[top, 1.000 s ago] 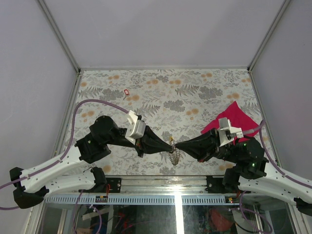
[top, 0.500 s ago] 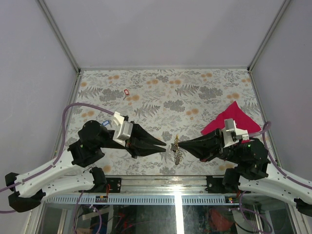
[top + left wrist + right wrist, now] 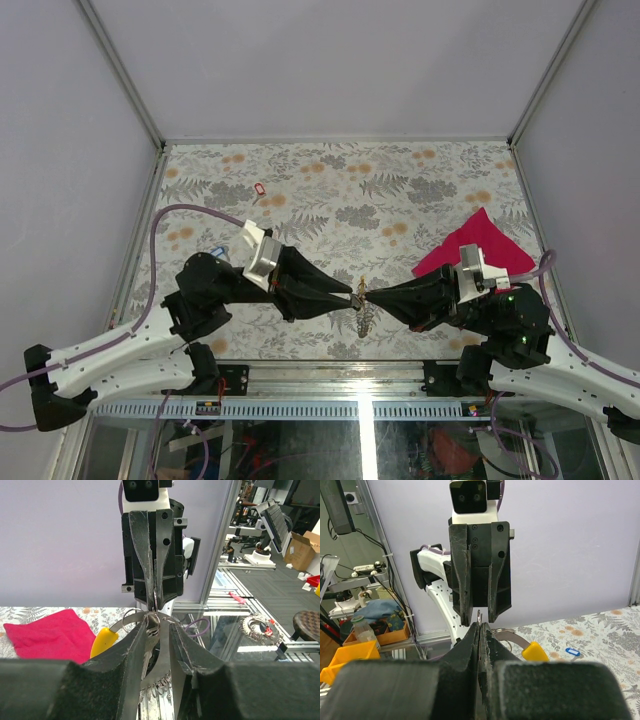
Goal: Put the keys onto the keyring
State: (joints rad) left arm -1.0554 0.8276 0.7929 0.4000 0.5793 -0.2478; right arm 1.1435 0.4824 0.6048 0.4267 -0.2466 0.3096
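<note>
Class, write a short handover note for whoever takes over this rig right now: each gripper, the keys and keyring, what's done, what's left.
Right gripper: shut on the keyring, holding it up.
Left gripper: open, fingers either side of the hanging keys.
Done: a bunch of keys hangs from the ring.
Left: red key and blue key lie loose on the table; fetch and thread them.

One red key [image 3: 259,188] and one blue key [image 3: 572,651] are lying left; one keyring [image 3: 361,300] is showing midway, one magenta cloth [image 3: 478,240] right.
</note>
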